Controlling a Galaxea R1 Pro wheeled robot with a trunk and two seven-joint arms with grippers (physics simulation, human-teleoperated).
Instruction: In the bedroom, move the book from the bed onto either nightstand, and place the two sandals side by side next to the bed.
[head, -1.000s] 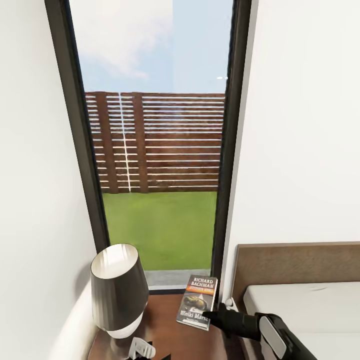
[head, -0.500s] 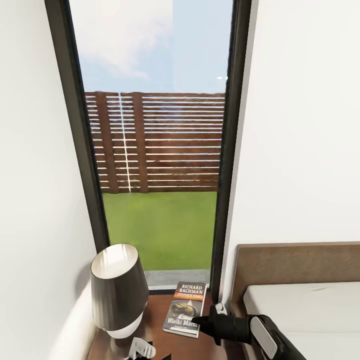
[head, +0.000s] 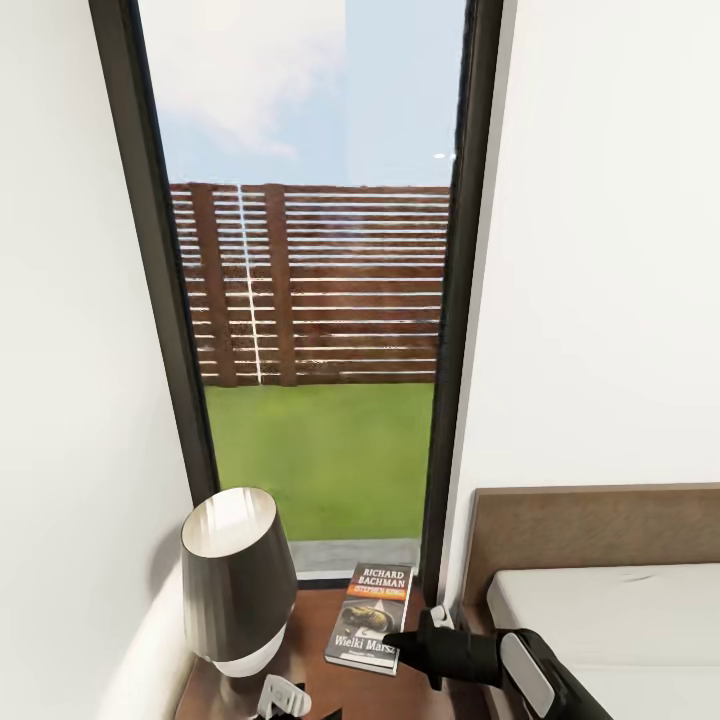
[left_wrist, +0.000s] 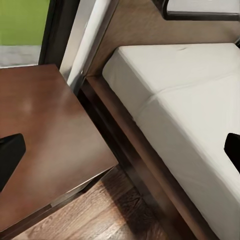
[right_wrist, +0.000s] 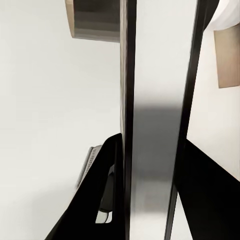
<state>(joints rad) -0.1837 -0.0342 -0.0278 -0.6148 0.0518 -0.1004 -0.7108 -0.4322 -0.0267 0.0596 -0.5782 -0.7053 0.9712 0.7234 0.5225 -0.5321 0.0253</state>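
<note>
From the head, the book (head: 369, 617) lies flat on the nightstand (head: 318, 660) between the lamp (head: 236, 578) and the bed (head: 600, 610); the right gripper (head: 405, 641) touches its near corner, whether clamped I cannot tell. The left wrist shows the left gripper's fingertips (left_wrist: 9, 156) spread wide, empty, above the nightstand's bare edge. The right wrist shows the book's edge between the fingers.

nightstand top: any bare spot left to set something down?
Bare wood on the nightstand between the lamp and the book, plus the strip toward the bed in the left wrist view. Crowded where the right gripper meets the book's corner.
</note>
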